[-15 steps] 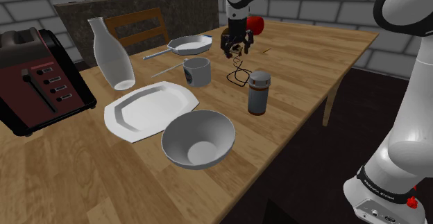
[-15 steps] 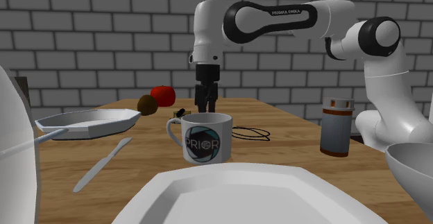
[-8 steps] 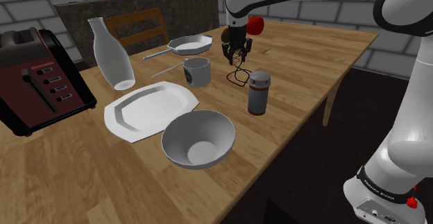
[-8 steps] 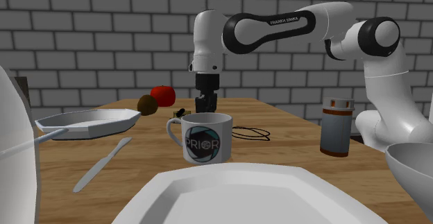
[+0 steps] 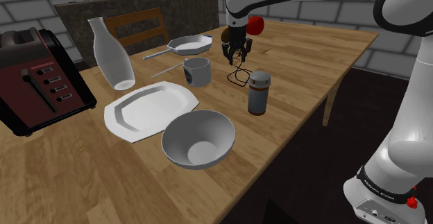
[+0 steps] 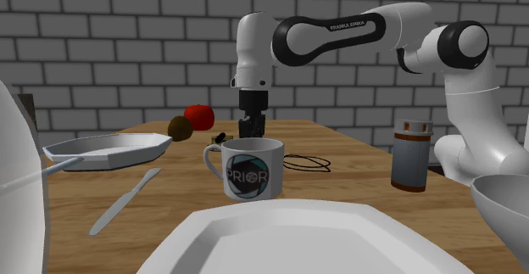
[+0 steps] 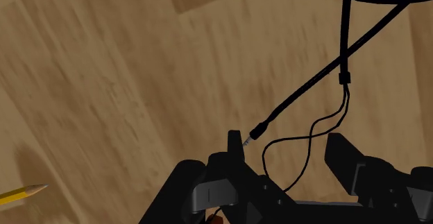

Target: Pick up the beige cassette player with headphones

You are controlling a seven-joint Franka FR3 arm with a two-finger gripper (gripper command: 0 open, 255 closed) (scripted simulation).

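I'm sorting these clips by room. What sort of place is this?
Likely a home kitchen or dining area: a wooden table set with a white plate, a bowl and a mug, a dark red toaster beside them, and grey brick walls behind.

White arm, dark joints, black gripper, "FRANKA EMIKA" lettering.
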